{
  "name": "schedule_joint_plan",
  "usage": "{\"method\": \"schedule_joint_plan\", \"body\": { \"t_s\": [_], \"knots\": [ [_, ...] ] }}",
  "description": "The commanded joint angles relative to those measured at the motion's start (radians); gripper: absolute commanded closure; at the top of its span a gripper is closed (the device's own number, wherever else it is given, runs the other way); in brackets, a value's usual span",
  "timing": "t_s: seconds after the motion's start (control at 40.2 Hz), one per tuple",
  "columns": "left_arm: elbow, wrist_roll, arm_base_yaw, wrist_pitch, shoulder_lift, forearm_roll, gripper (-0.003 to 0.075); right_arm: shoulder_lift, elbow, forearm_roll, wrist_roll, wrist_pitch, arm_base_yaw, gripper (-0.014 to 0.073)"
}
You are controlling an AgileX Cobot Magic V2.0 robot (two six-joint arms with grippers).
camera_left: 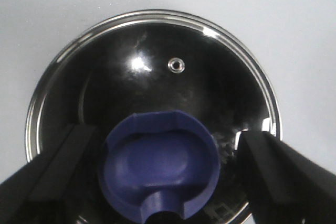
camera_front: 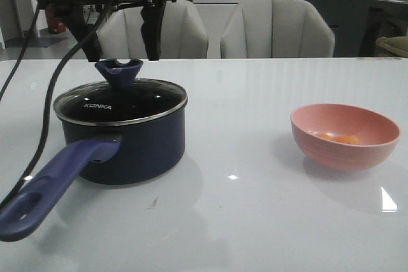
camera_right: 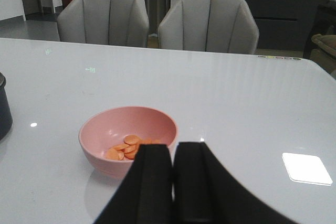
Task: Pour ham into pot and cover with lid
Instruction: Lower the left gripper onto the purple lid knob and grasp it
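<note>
Lid [camera_front: 121, 101] still on the pot [camera_front: 127, 148]; ham [camera_right: 127, 148] waiting in the pink bowl [camera_front: 345, 135] well apart on the desk [camera_front: 255, 208]. Left hand [camera_left: 168, 169] spread around the knob [camera_left: 158, 171], not touching. Right hand [camera_right: 172, 182] pressed together, holding nothing. Risk: closing off-centre, slipping off the knob, tilting or dropping the lid.

Under the black left claw [camera_front: 121, 52] sits a dark glass lid [camera_front: 121, 102] with a shiny silver rim, white KONKA letters and a purple-blue knob [camera_front: 119, 72]. The pot [camera_front: 127, 148] is dark navy, its handle [camera_front: 54, 187] purple-blue. Just past the black right claw [camera_right: 173, 156] is a pink bowl [camera_right: 100, 142] holding orange ham [camera_right: 127, 147] pieces, maybe a bit pinkish. The table [camera_front: 255, 221] is glossy white.
</note>
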Motion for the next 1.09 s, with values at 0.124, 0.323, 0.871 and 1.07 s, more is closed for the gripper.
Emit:
{"method": "schedule_joint_plan", "body": {
  "t_s": [0.124,0.323,0.871,1.07],
  "knots": [
    [-0.031,-0.025,-0.005,0.026,-0.042,0.002,0.0157,-0.02,-0.005,-0.013,-0.003,-0.081,-0.006,0.0425],
    [-0.031,-0.025,-0.005,0.026,-0.042,0.002,0.0157,-0.02,-0.005,-0.013,-0.003,-0.081,-0.006,0.0425],
    [0.027,-0.025,-0.005,0.026,-0.029,0.009,0.0157,-0.02,-0.005,-0.013,-0.003,-0.081,-0.006,0.0425],
    [0.027,-0.025,-0.005,0.026,-0.027,0.029,0.0158,-0.02,-0.005,-0.013,-0.003,-0.081,-0.006,0.0425]
  ]
}}
